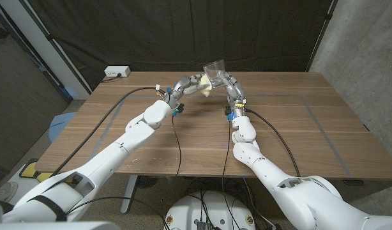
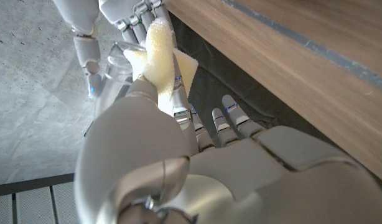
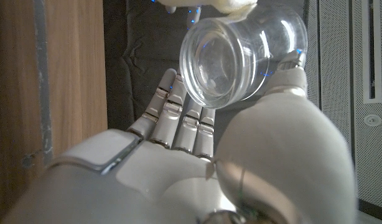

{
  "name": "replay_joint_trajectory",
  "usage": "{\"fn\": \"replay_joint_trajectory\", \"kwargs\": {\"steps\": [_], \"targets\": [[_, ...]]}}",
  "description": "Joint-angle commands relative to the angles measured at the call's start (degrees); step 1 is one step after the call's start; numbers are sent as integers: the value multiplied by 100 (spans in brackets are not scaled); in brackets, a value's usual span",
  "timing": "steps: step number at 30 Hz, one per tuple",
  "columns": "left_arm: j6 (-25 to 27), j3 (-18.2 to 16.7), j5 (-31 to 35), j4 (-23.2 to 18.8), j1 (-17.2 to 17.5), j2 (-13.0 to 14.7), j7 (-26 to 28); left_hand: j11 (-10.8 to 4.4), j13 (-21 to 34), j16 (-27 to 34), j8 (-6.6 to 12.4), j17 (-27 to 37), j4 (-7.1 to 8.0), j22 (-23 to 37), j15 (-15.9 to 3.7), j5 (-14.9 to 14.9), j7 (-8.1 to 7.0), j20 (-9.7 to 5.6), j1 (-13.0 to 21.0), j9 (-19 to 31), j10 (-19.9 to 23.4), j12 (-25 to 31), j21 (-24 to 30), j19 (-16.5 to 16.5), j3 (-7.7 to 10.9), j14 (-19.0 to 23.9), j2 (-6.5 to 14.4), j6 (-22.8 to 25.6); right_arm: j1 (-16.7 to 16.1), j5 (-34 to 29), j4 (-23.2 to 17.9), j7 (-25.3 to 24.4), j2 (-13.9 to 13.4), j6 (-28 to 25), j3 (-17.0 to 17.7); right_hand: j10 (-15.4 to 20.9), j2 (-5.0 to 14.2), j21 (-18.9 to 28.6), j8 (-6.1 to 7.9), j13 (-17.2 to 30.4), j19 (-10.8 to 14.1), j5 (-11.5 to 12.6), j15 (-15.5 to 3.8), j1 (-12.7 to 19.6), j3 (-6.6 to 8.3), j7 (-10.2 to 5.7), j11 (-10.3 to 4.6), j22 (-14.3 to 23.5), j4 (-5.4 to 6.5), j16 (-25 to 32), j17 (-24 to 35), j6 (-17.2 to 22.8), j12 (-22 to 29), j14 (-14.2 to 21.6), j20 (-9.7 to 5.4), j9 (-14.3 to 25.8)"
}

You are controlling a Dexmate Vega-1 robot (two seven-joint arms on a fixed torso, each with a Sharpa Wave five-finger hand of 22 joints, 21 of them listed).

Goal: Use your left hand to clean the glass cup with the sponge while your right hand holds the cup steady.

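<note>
Two arms meet above the far middle of the wooden table [image 1: 298,134], hands raised off its surface. Right hand [image 1: 229,86] holds the glass cup [image 1: 214,68] between thumb and fingers; in the right wrist view the cup's thick clear base [image 3: 231,62] faces the camera. Left hand [image 1: 191,85] grips the yellow sponge [image 1: 204,84], pressed against the cup's side. In the left wrist view the sponge [image 2: 158,53] sits pinched between fingers at the cup's side. White power strip [image 1: 117,72] lies on the table's far left corner.
</note>
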Motion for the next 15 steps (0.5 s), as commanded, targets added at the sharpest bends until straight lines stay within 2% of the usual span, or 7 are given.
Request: {"fn": "replay_joint_trajectory", "kwargs": {"steps": [1, 15], "targets": [[-333, -266, 588, -582, 360, 128, 849, -6, 19, 13, 29, 13, 6, 13, -528, 17, -53, -61, 107, 7, 24, 64, 58, 22, 43, 50, 91, 63, -15, 277, 28, 276, 152, -141, 249, 434, 1250, 58, 34, 11, -28, 39, -1016, 1236, 9, -914, -376, -9, -4, 6, 37, 1012, -20, 350, -874, 122], [11, -634, 1144, -1855, 1030, 689, 791, -14, 3, 11, 48, 3, -3, 6, -548, 11, -52, -109, 97, -20, 46, 91, 91, 38, 67, 79, 66, 102, -261, 88, -385, 52, -7, -439, 254, 482, 1255, 134, 58, 14, -40, 41, -1016, 1243, 6, -894, -372, -27, 1, -3, 66, 1052, -31, 376, -871, 121]]}}
